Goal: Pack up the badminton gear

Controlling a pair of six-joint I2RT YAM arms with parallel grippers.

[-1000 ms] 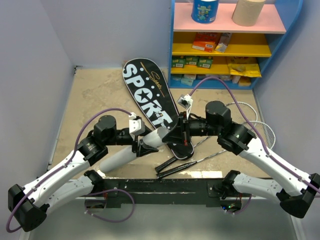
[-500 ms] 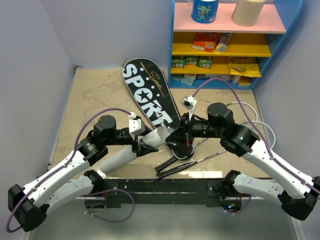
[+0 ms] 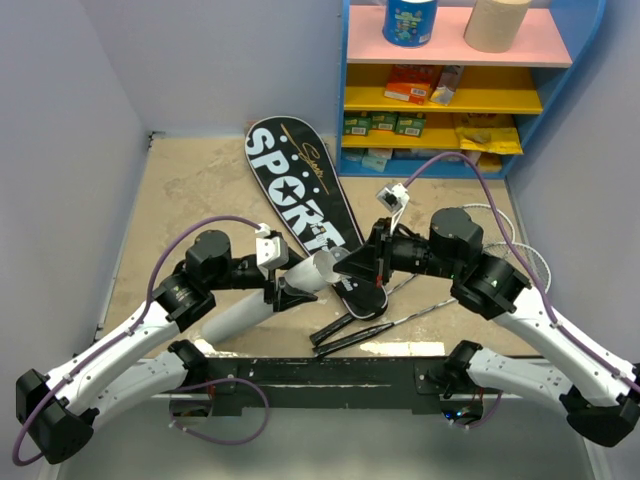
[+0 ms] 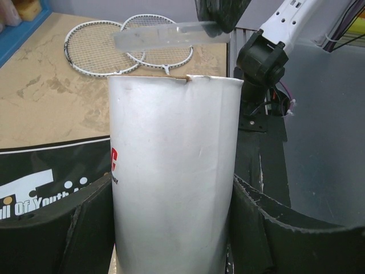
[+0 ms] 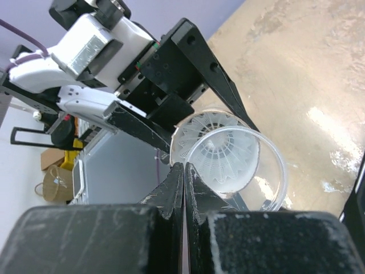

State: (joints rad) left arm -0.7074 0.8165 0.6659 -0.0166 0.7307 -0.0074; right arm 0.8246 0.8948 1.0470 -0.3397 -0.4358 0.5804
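Note:
My left gripper (image 3: 285,287) (image 4: 171,197) is shut on the long white tube (image 3: 245,308) (image 4: 171,165), one finger on each side. The tube's open end (image 3: 322,268) points right. A white shuttlecock (image 5: 201,130) sits inside that mouth. My right gripper (image 3: 357,268) (image 5: 184,165) is shut on the rim of a clear round lid (image 5: 269,181) (image 4: 165,35), held just in front of the mouth and apart from it. The black SPORT bag (image 3: 298,190) (image 4: 40,182) lies under both grippers. Two racket heads (image 4: 111,48) lie flat. Their black handles (image 3: 345,332) reach toward the near edge.
A blue shelf unit (image 3: 450,90) stands at the back right, with boxes on its yellow boards. A blue-wrapped roll (image 3: 410,20) and a beige roll (image 3: 497,22) stand on its top board. Lavender walls close in the sandy table (image 3: 190,190) on the left and right.
My right gripper has drawn back to the right from the tube's mouth with the clear lid pinched, so the mouth now shows. The left arm and tube have not moved.

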